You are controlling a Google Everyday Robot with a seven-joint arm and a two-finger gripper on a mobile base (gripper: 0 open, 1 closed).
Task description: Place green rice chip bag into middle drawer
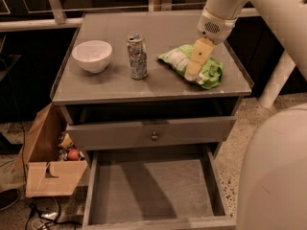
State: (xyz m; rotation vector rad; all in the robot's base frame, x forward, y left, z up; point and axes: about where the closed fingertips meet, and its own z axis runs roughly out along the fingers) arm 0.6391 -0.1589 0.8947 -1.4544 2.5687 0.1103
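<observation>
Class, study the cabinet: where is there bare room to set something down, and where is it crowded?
The middle drawer floor is bare between its walls. On the top, free strips run behind the bowl and can, and along the front edge. Crowded: the right side, where the gripper is at the green bag.

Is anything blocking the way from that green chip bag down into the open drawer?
Nothing visible. The tool is at the green rice chip bag on the cabinet top; the middle drawer lies open below, the can off to the side.
</observation>
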